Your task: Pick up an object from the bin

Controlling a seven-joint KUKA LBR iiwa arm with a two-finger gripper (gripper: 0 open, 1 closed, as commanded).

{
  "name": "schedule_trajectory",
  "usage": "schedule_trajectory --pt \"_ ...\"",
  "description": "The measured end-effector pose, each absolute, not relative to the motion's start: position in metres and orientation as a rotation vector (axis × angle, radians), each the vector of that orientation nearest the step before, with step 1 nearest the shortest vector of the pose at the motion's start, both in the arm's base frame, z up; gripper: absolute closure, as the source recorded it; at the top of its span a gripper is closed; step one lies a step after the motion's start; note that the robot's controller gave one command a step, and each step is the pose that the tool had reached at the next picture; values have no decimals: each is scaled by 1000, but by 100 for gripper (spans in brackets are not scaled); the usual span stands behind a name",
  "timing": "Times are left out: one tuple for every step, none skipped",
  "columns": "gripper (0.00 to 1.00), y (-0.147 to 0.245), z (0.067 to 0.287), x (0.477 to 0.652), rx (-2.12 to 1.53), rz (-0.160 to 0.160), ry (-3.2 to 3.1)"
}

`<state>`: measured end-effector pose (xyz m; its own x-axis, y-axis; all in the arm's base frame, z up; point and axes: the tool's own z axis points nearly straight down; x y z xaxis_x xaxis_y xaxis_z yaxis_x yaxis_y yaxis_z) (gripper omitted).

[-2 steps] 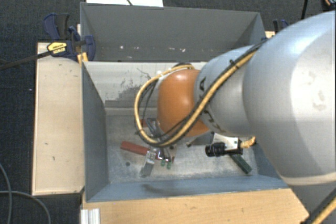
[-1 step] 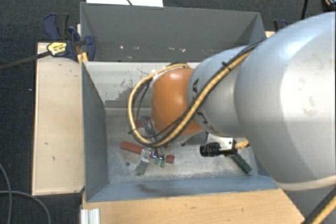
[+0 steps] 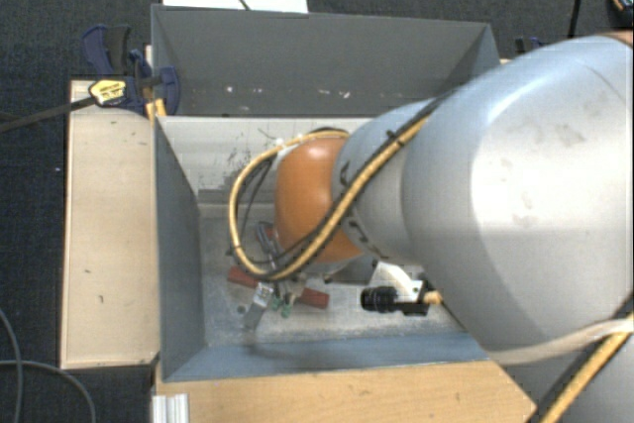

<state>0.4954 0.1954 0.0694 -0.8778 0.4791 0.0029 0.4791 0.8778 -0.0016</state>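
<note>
Overhead view of the grey metal bin (image 3: 178,243), with the arm (image 3: 515,203) entering from the right and covering most of the bin's right half. The orange cover (image 3: 307,198) at the wrist hangs over the middle of the floor, and a yellow cable (image 3: 236,213) loops out from it to the left and curls back under it.

The claw (image 3: 265,300) is low in the bin, at or just above the floor near the front wall and left of centre. Whether it is wide, narrow or closed on something cannot be told, since the wrist and cables hide its working end.

Several small things lie close around it:
- A flat reddish piece (image 3: 241,277) lies just to its left, partly under the cable loop.
- A second reddish piece (image 3: 315,298) lies just to its right on the floor.
- A small green bit (image 3: 283,311) shows right beside the claw's tip, on the side toward the front wall. It cannot be told whether the two touch.
- A black cylindrical thing (image 3: 388,299) lies on its side farther right, near the front wall. A white part (image 3: 401,277) sits just above it, and a yellow tip (image 3: 430,295) marks its right end.

The claw stands nearest the two reddish pieces and the green bit, in the front-left part of the floor. The black thing is well apart from it, under the arm.
</note>
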Motion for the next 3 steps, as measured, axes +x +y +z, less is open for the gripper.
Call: schedule_trajectory --pt "0 195 70 495 -779 1 -3040" --pt "100 195 70 495 -782 0 -3040" --pt "100 196 131 497 -779 -6 -3049"
